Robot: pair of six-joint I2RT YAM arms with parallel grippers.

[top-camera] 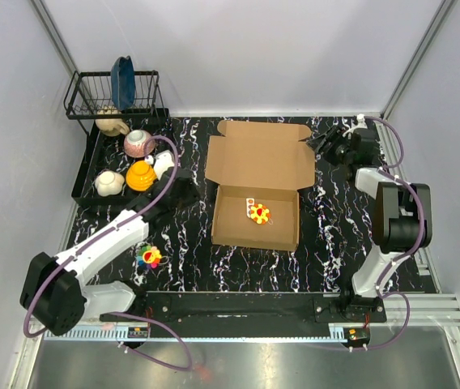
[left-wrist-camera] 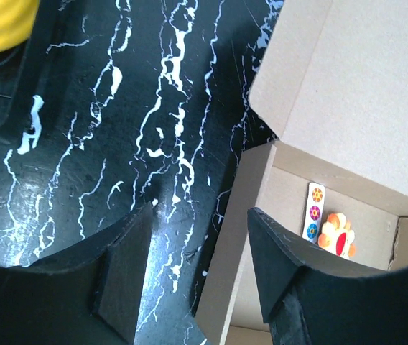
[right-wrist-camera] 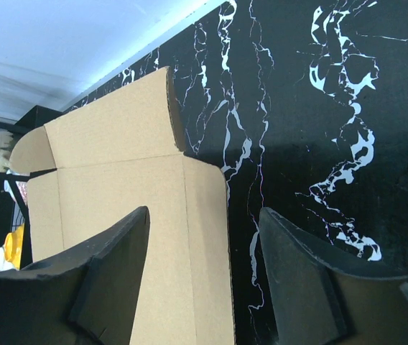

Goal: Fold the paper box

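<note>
The left gripper [left-wrist-camera: 200,214] is seen with its two fingers spread apart and nothing clamped. The left wall of the paper box [left-wrist-camera: 348,93] is framed in the gap, though contact cannot be judged. The right gripper [right-wrist-camera: 204,212] is likewise agape, with no grip shown, and the right edge of the box's lid is seen between its two fingers. One paper box is counted, placed at the middle of the black marbled table [top-camera: 327,243], its tray walls raised and its lid laid open and flat toward the far side. Inside the tray two things are found just beside each other: one sticker strip [left-wrist-camera: 314,210] and one orange flower-shaped toy [left-wrist-camera: 337,237]. A second multicoloured toy [top-camera: 149,257] is seen on the table near the left arm. At the far left one black tray [top-camera: 92,158] is counted with four vessels. Among them is a yellow bowl [top-camera: 141,176], which is cut off at the corner of the left wrist view, and a white one. Behind the tray one wire rack [top-camera: 145,89] is fitted with one dark blue item, too small to be identified.
</note>
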